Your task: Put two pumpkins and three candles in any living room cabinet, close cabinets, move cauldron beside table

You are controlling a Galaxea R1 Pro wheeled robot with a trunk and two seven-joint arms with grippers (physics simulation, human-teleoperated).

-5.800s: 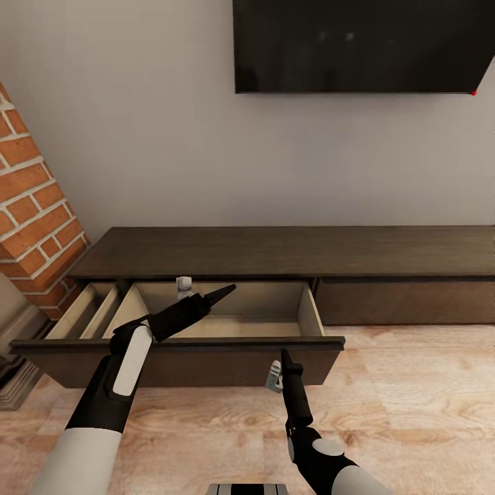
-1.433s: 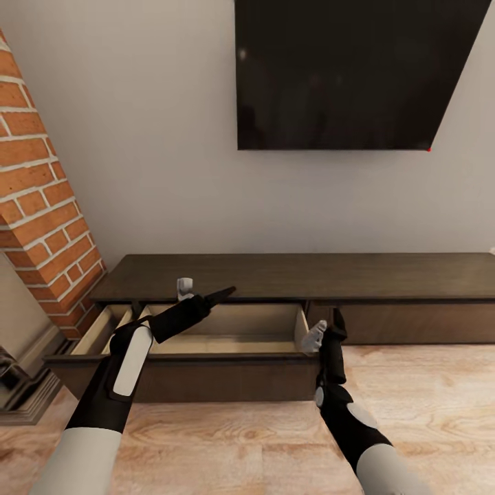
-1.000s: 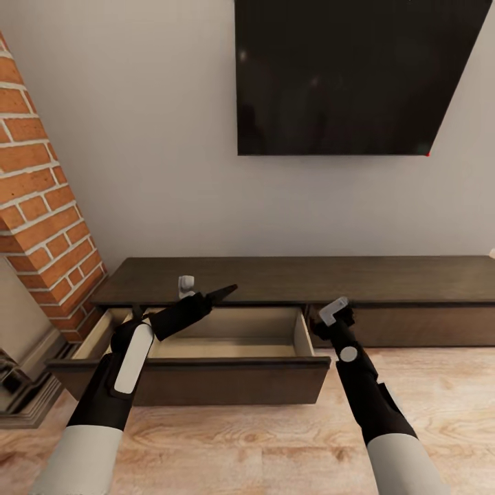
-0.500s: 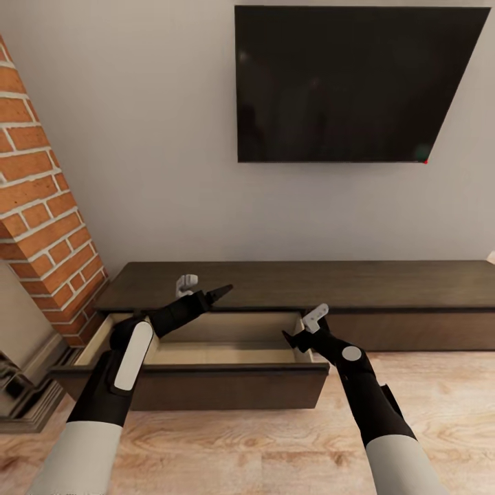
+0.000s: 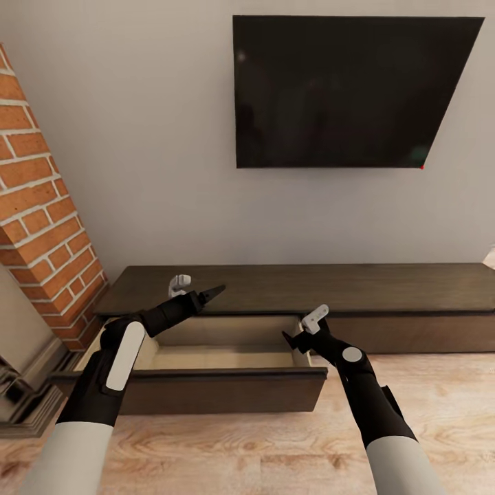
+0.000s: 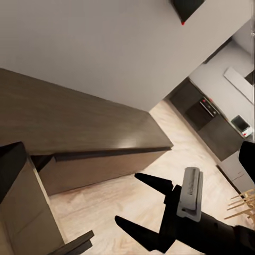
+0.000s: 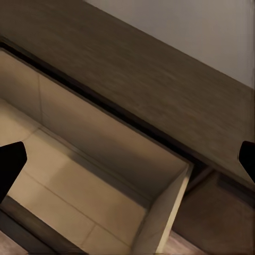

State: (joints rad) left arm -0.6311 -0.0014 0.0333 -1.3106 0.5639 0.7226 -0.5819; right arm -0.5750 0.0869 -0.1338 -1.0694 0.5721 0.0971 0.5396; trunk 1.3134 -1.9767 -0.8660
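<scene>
Nearest the robot, on the pale wood floor (image 5: 275, 447), both arms reach toward the cabinet (image 5: 385, 289), whose left drawer (image 5: 206, 388) stands pulled out. Drawer interior bare in head and right wrist views: no pumpkin, candle or cauldron to be seen in any view, so the task's small things are elsewhere. Left end effector (image 5: 194, 294) hovers over the drawer's back, above the cabinet top's front edge, fingers apart and holding nothing. Right end effector (image 5: 306, 330) sits at the drawer's right wall; its dark fingertips (image 7: 10, 164) show wide apart at the frame edges of the right wrist view, nothing between them. Left wrist view catches the right end effector (image 6: 159, 204) from the side, open, over the floor. Beyond: cabinet's right panel closed, grey wall, dark TV (image 5: 350, 89), brick column (image 5: 41, 206) at the left. Risks, as I judge them: the right fingers sit close to the drawer wall, so a push to close could snag or skew the drawer; shutting it now leaves it empty, needing reopening later.
</scene>
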